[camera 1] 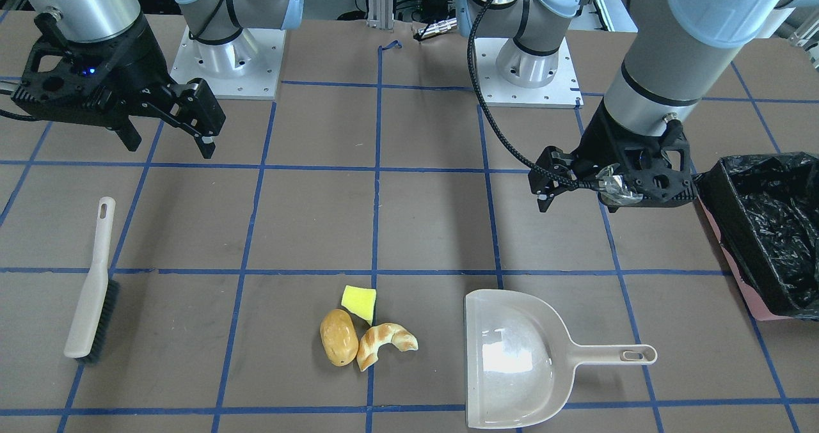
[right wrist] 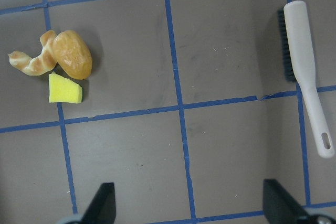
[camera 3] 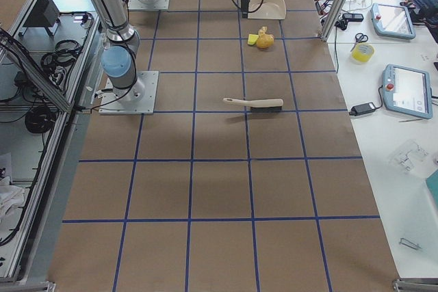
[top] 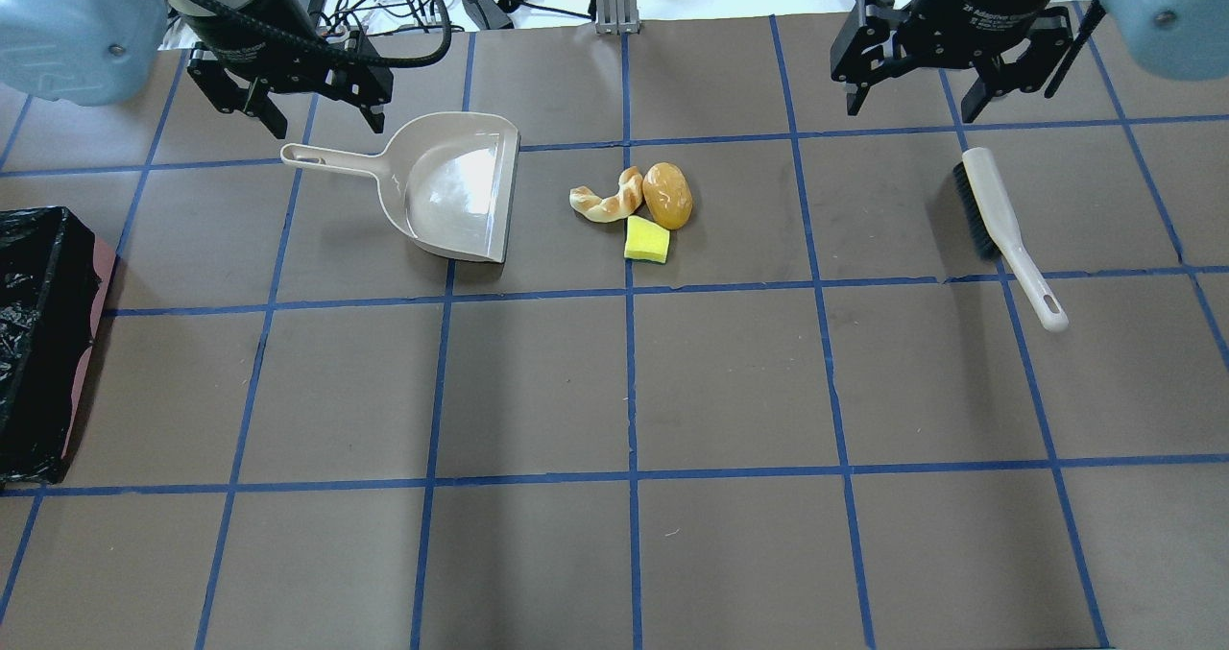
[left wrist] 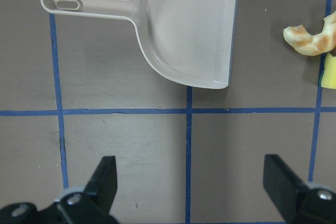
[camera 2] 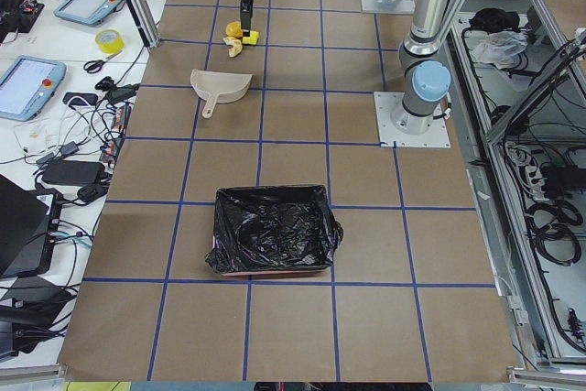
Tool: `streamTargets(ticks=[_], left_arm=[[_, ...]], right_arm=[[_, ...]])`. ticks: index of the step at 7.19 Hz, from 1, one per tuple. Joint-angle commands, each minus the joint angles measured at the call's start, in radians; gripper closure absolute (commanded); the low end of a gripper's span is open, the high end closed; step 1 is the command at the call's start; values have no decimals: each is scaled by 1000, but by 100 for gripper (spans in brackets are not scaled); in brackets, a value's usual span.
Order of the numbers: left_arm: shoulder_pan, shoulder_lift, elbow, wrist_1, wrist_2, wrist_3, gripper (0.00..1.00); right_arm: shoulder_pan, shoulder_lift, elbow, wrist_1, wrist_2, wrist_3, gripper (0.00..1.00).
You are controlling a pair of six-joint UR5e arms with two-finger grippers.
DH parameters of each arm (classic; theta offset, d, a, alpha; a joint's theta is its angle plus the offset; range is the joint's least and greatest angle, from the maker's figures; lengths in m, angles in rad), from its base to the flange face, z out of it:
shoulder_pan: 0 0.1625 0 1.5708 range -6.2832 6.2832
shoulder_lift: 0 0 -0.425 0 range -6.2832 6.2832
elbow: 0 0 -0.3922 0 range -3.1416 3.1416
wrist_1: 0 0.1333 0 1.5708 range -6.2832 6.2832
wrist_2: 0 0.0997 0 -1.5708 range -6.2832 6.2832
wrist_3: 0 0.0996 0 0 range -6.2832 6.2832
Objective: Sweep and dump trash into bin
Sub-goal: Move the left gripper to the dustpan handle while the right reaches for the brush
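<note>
The trash lies together on the brown table: a yellow wedge (top: 647, 241), a golden-brown potato (top: 667, 195) and a tan croissant (top: 607, 199); all three show in the front view too (camera 1: 358, 302) (camera 1: 338, 337) (camera 1: 384, 342). The beige dustpan (top: 451, 189) lies to their left with its mouth towards them. My left gripper (top: 325, 120) hangs open and empty over bare table beside the dustpan. My right gripper (top: 910, 108) hangs open and empty above bare table between the trash and the brush (top: 1003, 228). The bin (top: 48, 223), pink-sided and lined with black plastic, stands at the table's left edge.
The brush (right wrist: 304, 72) lies flat with its bristles facing the trash, about one grid square to the right of it. Blue tape lines divide the table into squares. Cables and devices lie beyond the table's far edge.
</note>
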Motion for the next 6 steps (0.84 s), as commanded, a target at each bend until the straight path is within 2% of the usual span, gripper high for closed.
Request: streamTargets(ticks=[1,3,4,5,6], left_arm=[[-1,12,3,-24,-1,0,0],[-4,3,3,-25,-1,-16,0],[14,-11,9,-28,-7,39,0],[15,-37,15,-27,2,178,0],[23,-41,12,-22,6,384,0]], right_arm=[[0,-1,0,18,-41,-55,0],[-20,2,-3,20,-36,-51,0],[-35,12,0,27,-47,-54,0],[-63,48,3,30,-47,-88,0],[-124,82,20,36,-50,-249,0]])
